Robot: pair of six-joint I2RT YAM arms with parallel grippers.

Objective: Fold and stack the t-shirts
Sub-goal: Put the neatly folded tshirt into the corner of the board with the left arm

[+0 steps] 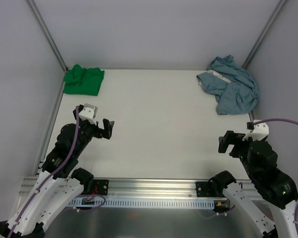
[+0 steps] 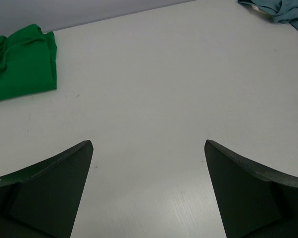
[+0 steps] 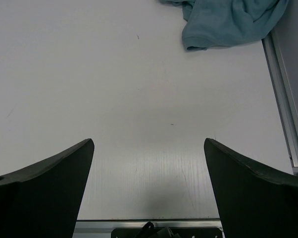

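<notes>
We count two t-shirts on the white table [image 1: 154,114], one of each colour, lying well apart at opposite far corners.

The green t-shirt [image 1: 83,80] sits in the far left corner as a compact, roughly rectangular bundle. Its long axis runs left to right along the far edge. Its near edge looks fairly straight and its far part is rumpled. We cannot tell which way its neck points.

The blue-grey t-shirt [image 1: 230,84] is a loose, crumpled heap in the far right corner. Its long axis slants from far left to near right. The paler collar trim [image 1: 217,74] shows at the far left end. A hemmed opening that looks like a sleeve [image 3: 198,43] lies at the near end, pointing back toward the right arm. Neither shirt is spread flat.

We see two arms, each with one gripper. The left gripper [image 1: 108,128] hovers over bare table on the near left, aimed toward the middle. Its two fingers are spread wide, released, with nothing between them. In its wrist view the green t-shirt lies ahead and off to the left.

The right gripper [image 1: 228,142] hovers over bare table on the near right. It is likewise spread wide and grasps nothing. In its wrist view the blue-grey t-shirt lies ahead and slightly to the right. Neither gripper touches cloth.
</notes>
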